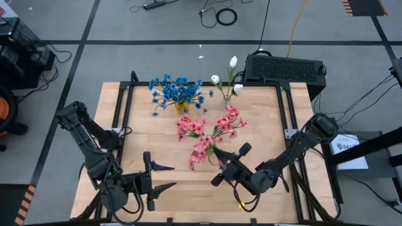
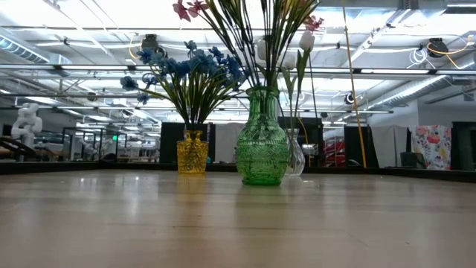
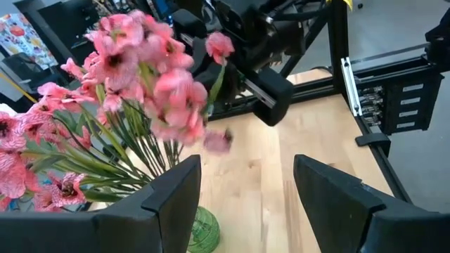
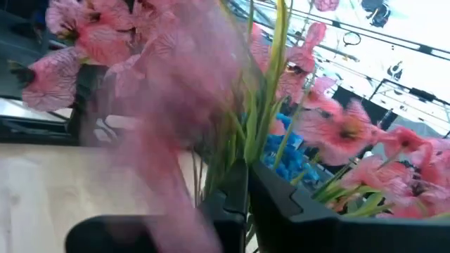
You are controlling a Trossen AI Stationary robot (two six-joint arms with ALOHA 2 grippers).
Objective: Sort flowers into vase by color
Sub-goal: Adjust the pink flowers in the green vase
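Pink flowers (image 1: pixel 210 129) stand with their stems in a green glass vase (image 2: pixel 262 149) at mid-table. Blue flowers (image 1: pixel 177 91) fill a yellow vase (image 2: pixel 193 152), and white tulip buds (image 1: pixel 227 78) stand in a clear vase (image 2: pixel 295 155) behind. My right gripper (image 4: pixel 248 190) hangs just over the green vase on its near-right side (image 1: pixel 221 158), shut on a green stem. My left gripper (image 1: pixel 174 177) waits open near the table's near edge, left of the green vase (image 3: pixel 204 232), touching nothing. Neither gripper shows in the low view. My right gripper pinches a thin green stem (image 4: pixel 247 165) of a pink flower sprig between its two fingers, which nearly meet around it. The stem rises upright out of the fingers among the other pink blooms. Its lower end is hidden below the fingers.
A black box (image 1: pixel 286 68) sits at the table's far right corner. Black rails (image 1: pixel 122 113) run along the left and right table sides. Bare wood (image 1: pixel 151 138) lies left of the green vase and along the near edge between the two arms.
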